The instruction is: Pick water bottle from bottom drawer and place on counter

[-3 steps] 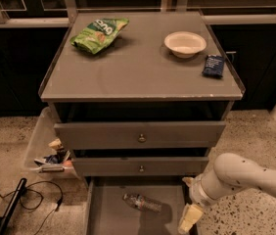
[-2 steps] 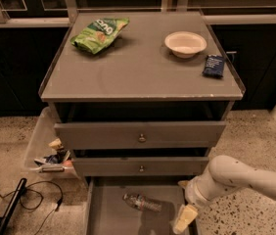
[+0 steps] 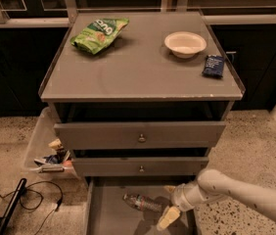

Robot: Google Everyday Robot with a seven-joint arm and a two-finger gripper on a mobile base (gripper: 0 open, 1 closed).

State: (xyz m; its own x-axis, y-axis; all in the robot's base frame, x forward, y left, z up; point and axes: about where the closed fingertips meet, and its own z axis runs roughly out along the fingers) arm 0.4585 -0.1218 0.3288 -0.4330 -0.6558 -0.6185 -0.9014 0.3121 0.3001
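The water bottle point(image 3: 143, 202) lies on its side in the open bottom drawer point(image 3: 107, 214), cap end toward the left, label band near its middle. My gripper point(image 3: 169, 204) hangs over the right part of the drawer, just right of the bottle and close above the drawer floor. One pale finger point(image 3: 168, 218) points down toward the front, the other sits near the drawer's back. The bottle lies outside the fingers. The grey counter point(image 3: 138, 67) tops the cabinet above.
On the counter lie a green chip bag point(image 3: 99, 34), a white bowl point(image 3: 185, 43) and a dark blue packet point(image 3: 213, 65). Two upper drawers with brass knobs point(image 3: 141, 138) stand slightly pulled out. A clear bin of clutter point(image 3: 47, 153) and cables point(image 3: 11, 199) sit at the left.
My gripper and forearm have moved left, closer to the water bottle in the bottom drawer. The bottle has not moved.
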